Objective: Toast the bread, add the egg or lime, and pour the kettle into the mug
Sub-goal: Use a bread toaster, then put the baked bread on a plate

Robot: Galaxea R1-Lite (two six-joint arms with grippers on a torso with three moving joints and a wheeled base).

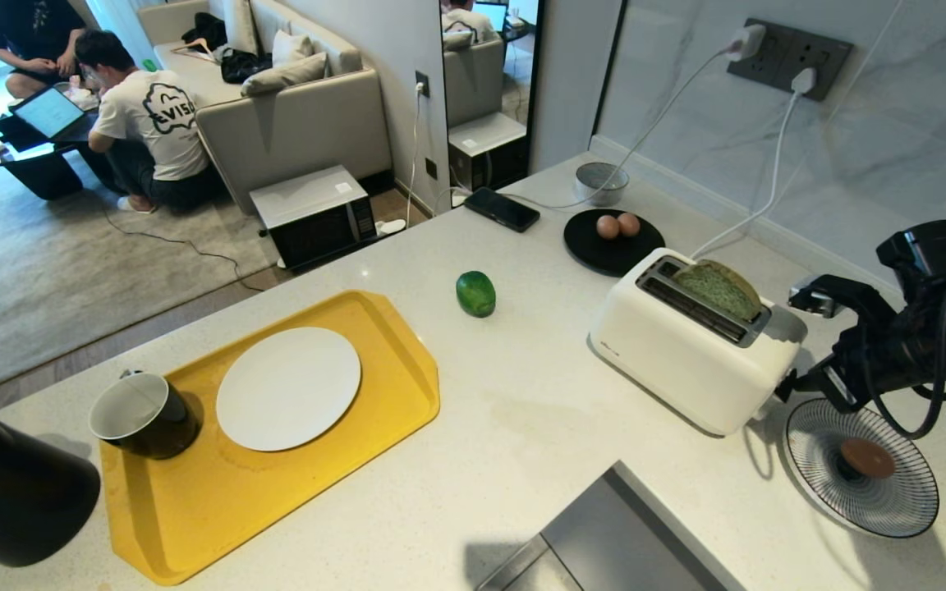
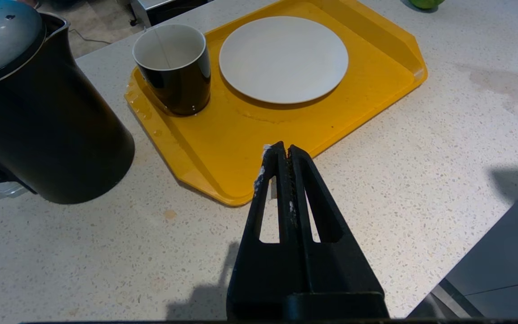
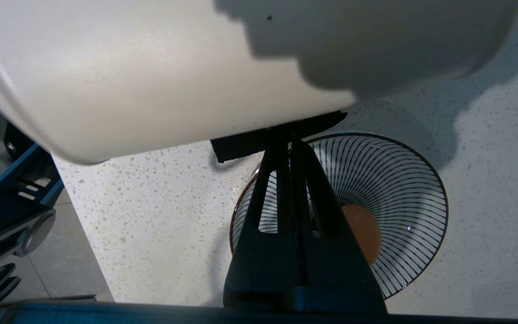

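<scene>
Presently, right hand (image 3: 291, 143), clenched w/ nothing held, sits at the black lever (image 3: 279, 135) on the near-right end of the white toaster (image 1: 691, 361), above a striped bowl (image 1: 892, 501); bread (image 1: 719, 289) still stands proud of the slot, so probably the press-down step is in hand. Left hand (image 2: 285, 153), also clenched & empty, hangs parked over the tabletop (image 2: 421, 189) by the yellow tray (image 2: 286, 130), near kettle (image 2: 47, 121) & mug (image 2: 173, 67), likely staged for pouring. Lime (image 1: 475, 293) lies mid-tabletop; eggs (image 1: 617, 225) on the far black plate (image 1: 596, 250).
</scene>
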